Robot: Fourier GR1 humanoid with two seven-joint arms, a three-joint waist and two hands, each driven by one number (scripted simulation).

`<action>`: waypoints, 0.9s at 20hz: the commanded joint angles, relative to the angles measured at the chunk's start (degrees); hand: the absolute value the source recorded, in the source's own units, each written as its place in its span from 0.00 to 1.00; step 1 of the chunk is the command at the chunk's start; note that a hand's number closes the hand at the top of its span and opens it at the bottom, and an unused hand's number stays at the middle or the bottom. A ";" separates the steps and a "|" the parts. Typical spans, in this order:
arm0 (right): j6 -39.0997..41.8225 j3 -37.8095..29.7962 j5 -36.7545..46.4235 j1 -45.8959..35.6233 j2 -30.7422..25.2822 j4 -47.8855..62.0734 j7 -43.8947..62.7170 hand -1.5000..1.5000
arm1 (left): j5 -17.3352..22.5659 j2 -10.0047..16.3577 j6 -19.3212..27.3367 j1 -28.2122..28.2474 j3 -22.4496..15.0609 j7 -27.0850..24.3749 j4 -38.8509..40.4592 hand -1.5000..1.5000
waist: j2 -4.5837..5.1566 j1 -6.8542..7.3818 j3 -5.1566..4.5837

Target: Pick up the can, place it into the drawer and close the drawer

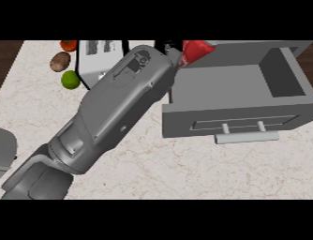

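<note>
**Pale marbled worktop: can and open drawer**

Red can: upper centre of frame, just behind the open grey drawer, at its left rear corner. Probably light, rigid, thin-walled and slick; best taken round mid-body.

Left hand: beside the can, mostly hidden by its forearm; cannot tell its opening or hold.

Lime, brown vegetable and white box: upper left, apart from the can.

Obstacle: the drawer's rear wall must be cleared.

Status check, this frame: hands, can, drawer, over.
Left hand against the can, grasp hidden behind forearm. Can at far left corner of open drawer. Right hand out of view; drawer's rear wall in the way.
</note>
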 commanded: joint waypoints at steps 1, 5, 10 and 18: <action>0.40 2.20 1.76 0.55 2.74 0.09 -1.39 0.00 | 2.83 -0.01 0.56 -3.11 -2.94 -1.04 4.84 1.00 | 0.14 -0.26 0.03; -1.78 1.33 1.13 -2.26 0.59 -0.28 1.49 0.00 | 7.15 -0.01 1.06 -3.25 -5.07 -3.20 6.20 1.00 | 0.33 -0.64 0.02; -0.90 3.29 2.52 -1.31 2.55 -3.05 1.79 0.00 | 8.79 -0.01 0.42 -3.92 -8.75 -2.52 9.75 1.00 | 0.35 -0.69 0.01; -0.64 0.71 1.45 -3.85 -0.48 2.09 0.89 0.00 | 12.80 -0.01 4.52 -4.32 -11.75 -5.31 12.33 0.00 | 0.61 -1.43 0.07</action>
